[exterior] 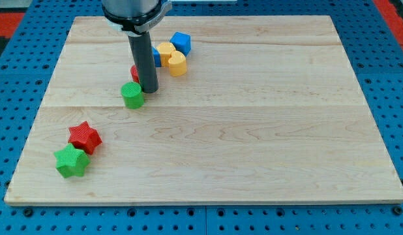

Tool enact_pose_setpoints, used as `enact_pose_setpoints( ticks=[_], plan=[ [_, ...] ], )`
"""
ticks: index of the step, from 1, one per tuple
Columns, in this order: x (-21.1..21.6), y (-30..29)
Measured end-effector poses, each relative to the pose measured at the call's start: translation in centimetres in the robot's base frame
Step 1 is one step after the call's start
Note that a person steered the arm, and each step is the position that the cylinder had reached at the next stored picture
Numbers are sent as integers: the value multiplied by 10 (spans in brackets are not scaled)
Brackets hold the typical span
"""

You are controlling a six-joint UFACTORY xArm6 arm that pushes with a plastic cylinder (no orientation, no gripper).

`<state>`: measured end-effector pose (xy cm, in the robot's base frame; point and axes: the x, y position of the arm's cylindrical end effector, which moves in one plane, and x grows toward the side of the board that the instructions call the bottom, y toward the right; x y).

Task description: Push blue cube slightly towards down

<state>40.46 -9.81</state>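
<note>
Wooden desk (pixel 253 143) on blue pegboard. No hand, only rod; tip (pixel 149 90) upper left, beside green block (pixel 132 94). Blue cube (pixel 180 42) above, apart. Yellow blocks (pixel 172 57) between: tip may bump them, or push cube too far.

Wooden board (pixel 253 130), pale planks, on blue pegboard. Blocks on it: blue cube (pixel 180 42) at 12 o'clock; two yellow blocks (pixel 166 51) (pixel 177 64) just beside it at its 7 o'clock. Green cylinder (pixel 132 94) at 10 o'clock. Red star (pixel 84 136) and green star (pixel 72 161) touching, at 8 o'clock.
</note>
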Motion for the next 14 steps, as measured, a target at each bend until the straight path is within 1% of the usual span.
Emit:
enact_pose_setpoints(
  ticks=[1, 2, 3, 4, 5, 6, 7, 8, 9, 10, 11, 12, 13, 14],
  plan=[
    [19, 1],
    [37, -12],
    [46, -33],
    [25, 41],
    [-7, 74],
    [-11, 47],
    [-24, 62],
    [-49, 95],
    [-70, 77],
    [-91, 82],
    [-141, 92],
    [-178, 35],
    [-176, 11],
    [-158, 41]
  ],
)
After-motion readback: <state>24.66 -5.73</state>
